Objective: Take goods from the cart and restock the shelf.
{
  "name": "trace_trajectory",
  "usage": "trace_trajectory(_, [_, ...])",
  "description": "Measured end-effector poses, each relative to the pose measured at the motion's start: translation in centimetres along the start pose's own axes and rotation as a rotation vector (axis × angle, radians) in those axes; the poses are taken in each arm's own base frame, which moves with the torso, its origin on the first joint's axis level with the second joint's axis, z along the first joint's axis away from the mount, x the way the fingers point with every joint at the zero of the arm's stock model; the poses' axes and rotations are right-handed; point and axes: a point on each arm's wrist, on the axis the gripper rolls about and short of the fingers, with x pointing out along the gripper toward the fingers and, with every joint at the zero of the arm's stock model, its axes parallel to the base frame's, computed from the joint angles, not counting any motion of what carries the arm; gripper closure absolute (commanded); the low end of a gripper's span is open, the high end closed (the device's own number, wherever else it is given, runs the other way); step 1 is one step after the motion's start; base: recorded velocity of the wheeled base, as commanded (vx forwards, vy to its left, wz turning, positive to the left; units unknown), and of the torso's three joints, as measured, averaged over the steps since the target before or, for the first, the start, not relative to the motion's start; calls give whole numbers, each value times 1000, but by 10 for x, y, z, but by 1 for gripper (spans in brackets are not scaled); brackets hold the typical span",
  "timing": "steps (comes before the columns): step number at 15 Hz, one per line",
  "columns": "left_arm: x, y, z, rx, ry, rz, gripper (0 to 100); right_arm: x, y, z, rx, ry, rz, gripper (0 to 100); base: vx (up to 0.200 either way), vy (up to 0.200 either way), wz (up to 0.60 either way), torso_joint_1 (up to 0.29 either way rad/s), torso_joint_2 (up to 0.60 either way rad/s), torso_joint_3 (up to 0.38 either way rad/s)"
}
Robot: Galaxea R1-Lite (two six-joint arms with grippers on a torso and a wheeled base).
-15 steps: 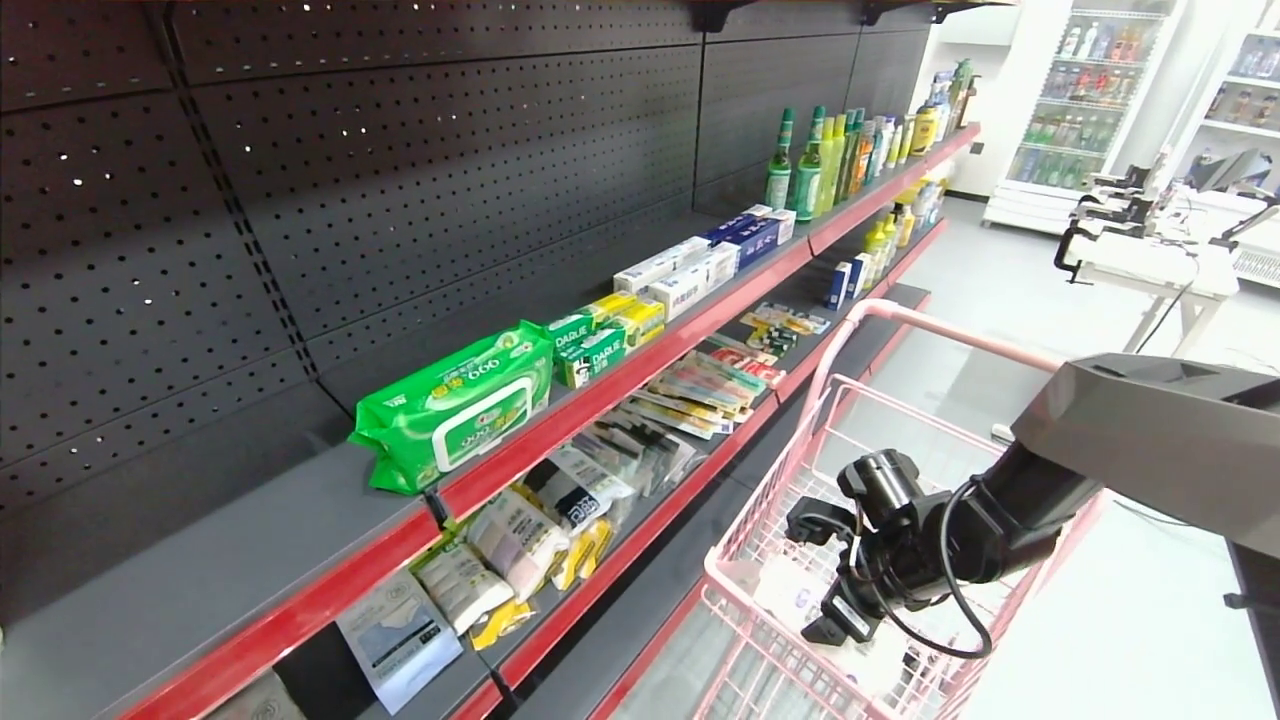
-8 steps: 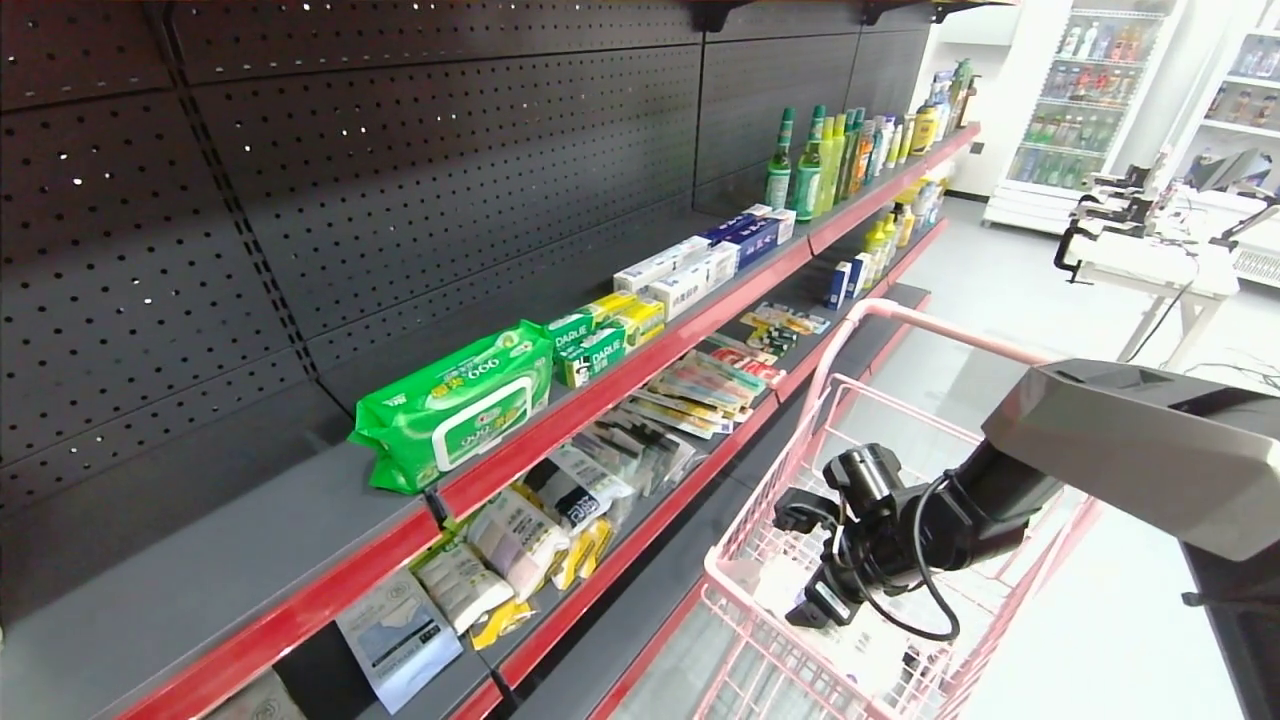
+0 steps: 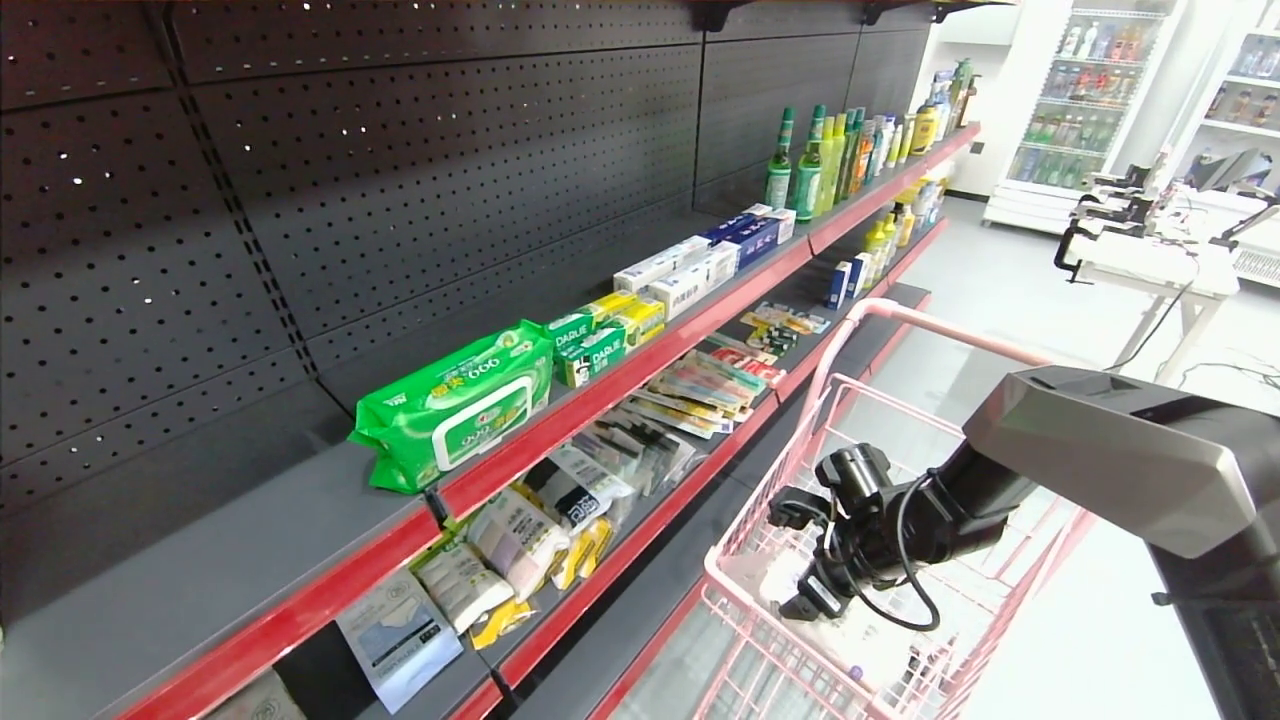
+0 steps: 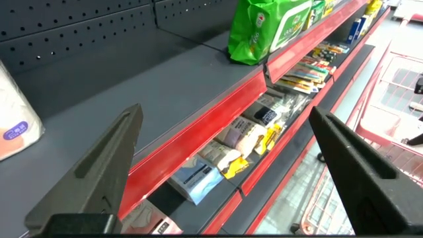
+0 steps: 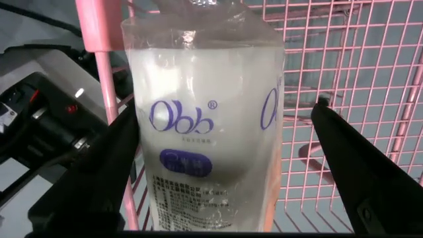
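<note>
The pink wire cart (image 3: 938,332) stands to the right of the shelf. Inside it lies a white pack in clear wrap (image 5: 205,152), which in the head view is a pale shape (image 3: 778,592) by the cart's near corner. My right gripper (image 5: 225,106) is open with one finger on each side of this pack, low inside the cart (image 3: 803,603). My left gripper (image 4: 226,111) is open and holds nothing, hovering off the front of the grey top shelf (image 4: 152,92). A green wipes pack (image 3: 455,405) lies on that shelf (image 3: 250,560).
A white roll pack (image 4: 16,112) sits on the top shelf. Toothpaste boxes (image 3: 600,335) and bottles (image 3: 820,160) fill the shelf farther along. The lower shelf holds packets (image 3: 520,535). Between the wipes pack and the white roll pack the shelf is bare.
My right arm has moved left and lower into the cart, closer to the white pack. The shelf goods have not moved.
</note>
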Motion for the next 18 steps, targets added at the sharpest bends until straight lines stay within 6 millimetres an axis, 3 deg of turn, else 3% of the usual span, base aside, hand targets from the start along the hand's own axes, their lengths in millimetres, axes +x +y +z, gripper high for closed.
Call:
trace_trajectory(9, [0, 0, 0, 0, 1, 0, 0, 4, -5, 8, -6, -3, -10, 0, 0, 0, 0, -75, 167, 95])
trace_trajectory(18, [0, 0, 0, 0, 0, 0, 0, 6, -11, 12, -62, 61, -29, 0, 0, 0, 0, -2, 6, 4])
